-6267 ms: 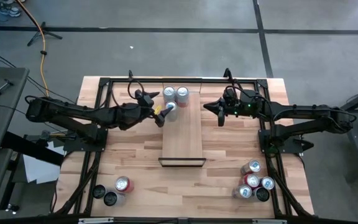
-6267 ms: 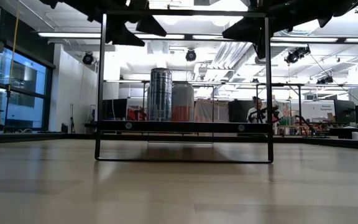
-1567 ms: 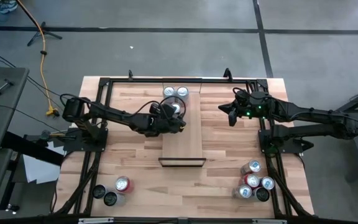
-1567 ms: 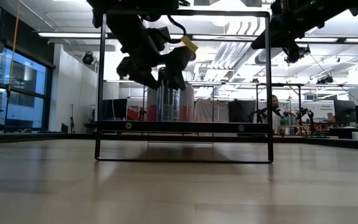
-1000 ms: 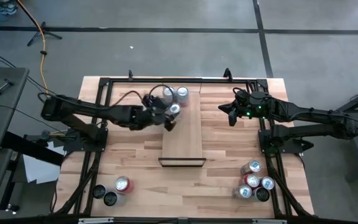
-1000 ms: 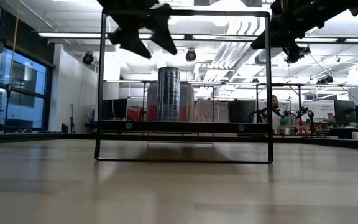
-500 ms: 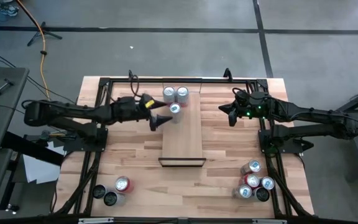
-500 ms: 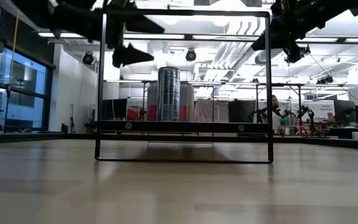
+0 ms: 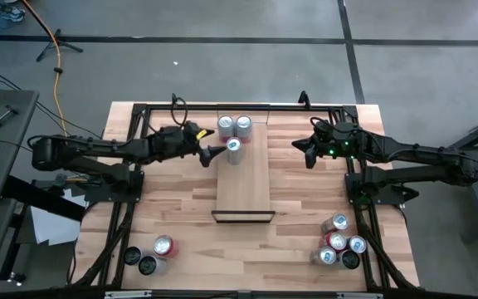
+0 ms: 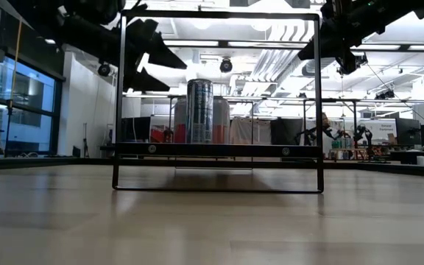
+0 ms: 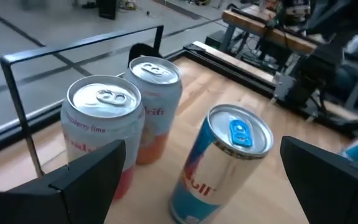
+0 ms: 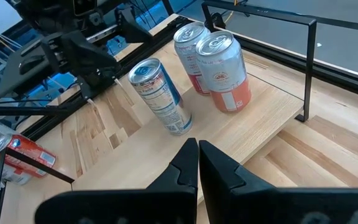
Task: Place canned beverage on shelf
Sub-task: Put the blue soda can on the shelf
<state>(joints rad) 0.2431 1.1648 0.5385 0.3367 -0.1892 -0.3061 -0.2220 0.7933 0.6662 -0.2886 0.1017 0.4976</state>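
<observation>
Butcher-block tabletop (image 9: 181,208) carries the shelf (image 9: 247,183); the blue can (image 9: 233,147) stands upright at its far left, near two pink cans (image 9: 235,124). Left gripper (image 9: 214,152) hangs spread just left; right gripper (image 9: 305,154), fingers together, waits right.

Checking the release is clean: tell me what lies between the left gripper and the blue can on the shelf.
Nothing: in the high view only bare shelf edge separates the open left gripper from the blue can.
</observation>
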